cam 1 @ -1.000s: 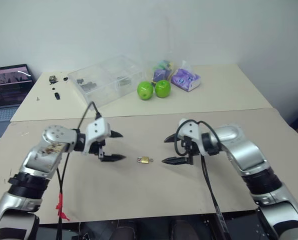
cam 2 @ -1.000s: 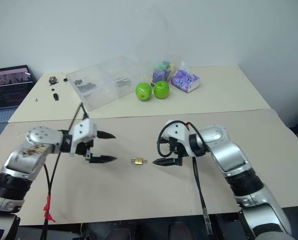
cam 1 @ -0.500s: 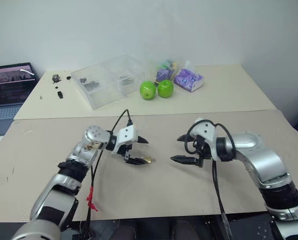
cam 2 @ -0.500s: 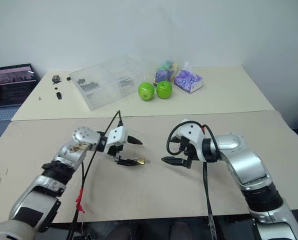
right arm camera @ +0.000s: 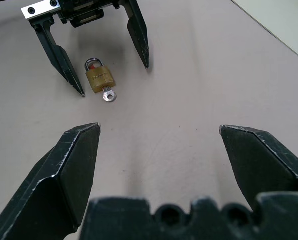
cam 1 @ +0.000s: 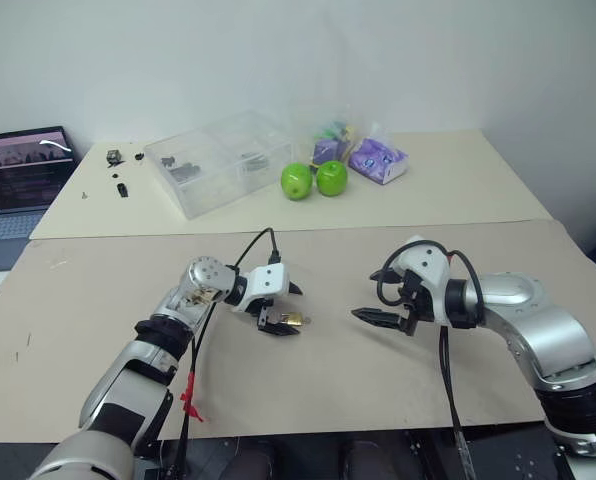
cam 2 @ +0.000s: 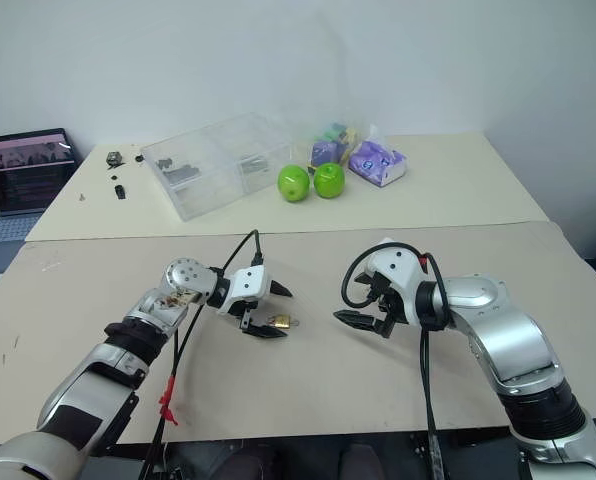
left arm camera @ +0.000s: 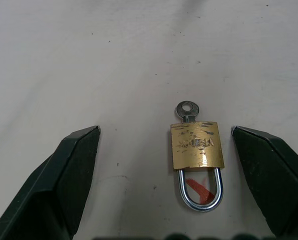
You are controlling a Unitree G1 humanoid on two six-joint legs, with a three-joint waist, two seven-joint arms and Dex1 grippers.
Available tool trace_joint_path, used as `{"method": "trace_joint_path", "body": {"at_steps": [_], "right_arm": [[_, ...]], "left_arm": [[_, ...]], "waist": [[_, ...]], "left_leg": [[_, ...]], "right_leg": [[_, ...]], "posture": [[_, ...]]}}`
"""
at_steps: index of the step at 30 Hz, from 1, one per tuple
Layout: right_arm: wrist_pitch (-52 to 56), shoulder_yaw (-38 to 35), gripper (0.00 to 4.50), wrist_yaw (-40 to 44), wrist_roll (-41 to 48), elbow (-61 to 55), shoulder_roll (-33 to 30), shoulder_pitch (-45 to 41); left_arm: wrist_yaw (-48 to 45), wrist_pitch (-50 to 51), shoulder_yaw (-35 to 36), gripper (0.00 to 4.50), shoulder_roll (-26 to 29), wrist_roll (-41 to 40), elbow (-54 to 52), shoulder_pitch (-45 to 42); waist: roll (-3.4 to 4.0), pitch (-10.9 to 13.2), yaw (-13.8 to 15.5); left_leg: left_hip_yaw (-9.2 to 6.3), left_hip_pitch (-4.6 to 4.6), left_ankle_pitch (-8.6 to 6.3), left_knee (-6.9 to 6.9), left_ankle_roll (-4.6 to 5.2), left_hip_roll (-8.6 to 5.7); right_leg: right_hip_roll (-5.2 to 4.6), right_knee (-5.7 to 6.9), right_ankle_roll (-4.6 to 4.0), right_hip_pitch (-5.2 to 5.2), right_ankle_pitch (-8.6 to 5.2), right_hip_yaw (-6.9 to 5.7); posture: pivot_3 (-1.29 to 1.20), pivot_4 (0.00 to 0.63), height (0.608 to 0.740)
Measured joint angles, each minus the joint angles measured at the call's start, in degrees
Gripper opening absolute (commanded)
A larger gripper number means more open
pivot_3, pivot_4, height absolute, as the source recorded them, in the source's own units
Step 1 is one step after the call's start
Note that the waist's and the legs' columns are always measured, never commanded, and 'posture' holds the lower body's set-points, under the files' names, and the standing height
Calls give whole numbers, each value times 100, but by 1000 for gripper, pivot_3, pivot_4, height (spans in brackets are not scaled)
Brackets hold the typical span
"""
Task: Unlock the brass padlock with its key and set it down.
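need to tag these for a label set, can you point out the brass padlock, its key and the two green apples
brass padlock (left arm camera: 196, 145): left wrist view, on the brass body.
key (left arm camera: 187, 108): left wrist view, on its round bow sticking out of the lock.
green apples (cam 1: 297, 181): left eye view, on the left apple of the touching pair.

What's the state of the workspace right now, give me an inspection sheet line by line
Surface: beige table, bare near the front.
Job's things: brass padlock lying flat, key in its base, shackle closed.
Clutter: two green apples, clear plastic organizer box, purple tissue pack at the back.
Grippers: left gripper open, straddling the padlock without touching; right gripper open, apart.
Cables: black cable looping off each wrist.
Surroundings: laptop, white wall.
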Motion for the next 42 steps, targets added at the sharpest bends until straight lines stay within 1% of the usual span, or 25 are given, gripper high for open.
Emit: {"method": "trace_joint_path", "body": {"at_steps": [3, 4, 7, 8, 9, 10, 12, 14, 15, 20, 26, 31, 33, 36, 38, 42], "right_arm": [[0, 1, 4466, -10, 4, 1, -16, -2], [0, 1, 4489, -13, 5, 1, -22, -3], [-1, 6, 4500, -17, 5, 3, -22, -14], [-1, 12, 4500, -17, 5, 5, -22, -19], [-1, 15, 4500, -17, 5, 5, -22, -21], [-2, 22, 4500, -17, 4, 7, -23, -26], [-3, 36, 4500, -15, 3, 11, -23, -43], [-6, 41, 4500, -11, 2, 22, -33, -55], [-6, 42, 4500, -9, 0, 30, -46, -56], [-28, 70, 4500, 8, -8, 117, -62, -110], [-69, 105, 4500, 42, -8, 129, -75, -125], [-70, 111, 4500, 65, 3, 129, -97, -213], [-56, 79, 4500, 118, 122, 128, -176, -256], [-45, -60, 4500, 199, 345, 126, -210, -502], [-190, -205, 4500, 184, 344, 164, -285, -644], [-1148, -282, 4500, 10, -90, 532, -358, -757]], "left_arm": [[59, 131, 20, 4500, -6, 19, -144, 70], [80, 191, 29, 4233, -2, 19, -207, 103], [69, 264, -4, 3654, 3, 28, -251, 112], [59, 291, -19, 3103, 9, 33, -236, 107], [46, 301, -25, 2865, 12, 35, -227, 103], [39, 299, -38, 2459, 18, 44, -174, 70], [39, 300, -64, 1827, 51, 96, -67, -25], [39, 301, -64, 1090, 95, 127, -29, -56], [36, 301, -64, 818, 98, 128, -25, -57], [26, 372, -64, 802, 97, 125, -80, -51], [87, 812, 16, 802, 21, 60, -186, -90], [174, 1478, 221, 802, -108, -67, -391, -443], [45, 1947, 259, 802, -202, -258, -573, -752], [-157, 2429, 334, 802, -241, -505, -863, -1225], [-254, 2635, 350, 802, -256, -637, -931, -1415], [-447, 3023, 369, 802, -324, -878, -959, -1593]], "waist": [[1, -1, 19], [1, -1, 24], [1, -2, 33], [0, -2, 33], [-1, -3, 32], [-2, -4, 30], [-2, -4, 27], [-1, -6, -5], [0, -7, -15], [-1, -8, -24], [-4, -7, -23], [-7, -4, -25], [-9, -2, -14], [-8, -3, -38], [-8, -3, -56], [-8, -2, -43]], "left_leg": [[0, 4, 0, 0, 1, 0], [0, 4, 0, 0, 1, 0], [0, 5, 0, 1, 1, -1], [0, 7, 0, 1, 1, -1], [0, 9, 0, 2, 1, 0], [0, 13, 0, 2, 1, 1], [1, 17, -1, 1, 1, 3], [2, 19, -1, 0, 2, 7], [2, 19, -1, -1, 2, 7], [1, 17, -1, 0, 2, 6], [0, 11, -1, 0, 2, 5], [0, -2, -1, 4, 2, 4], [-4, -25, -1, 14, 2, 2], [-2, -32, -16, 44, 27, 2], [0, -31, -22, 48, 37, 2], [-1, -23, -24, 48, 39, 7]], "right_leg": [[1, 1, 0, 2, 0, -1], [1, 1, 0, 2, 0, -1], [0, 0, 1, 5, 0, -1], [0, 1, 1, 6, 0, -1], [1, 0, 1, 6, 0, -1], [2, -2, 1, 8, 0, -1], [4, -5, 2, 7, 0, -1], [8, -3, 3, 6, -1, 0], [8, -3, 3, 6, -1, 0], [7, 2, 2, 7, 0, 0], [7, 2, 2, 3, 0, -1], [8, 2, 3, -2, 0, -2], [6, -2, 3, -14, -1, -9], [8, -2, 3, -13, -1, -8], [8, -2, 4, -12, -1, -5], [17, 1, 4, -9, -1, -8]], "posture": [[0, 150, 740], [0, 150, 740], [0, 150, 740], [0, 150, 740], [0, 150, 740], [0, 150, 740], [0, 150, 740], [0, 150, 740], [0, 150, 740], [0, 150, 740], [0, 150, 740], [0, 150, 740], [0, 150, 740], [0, 150, 740], [0, 150, 740], [0, 150, 740]]}}
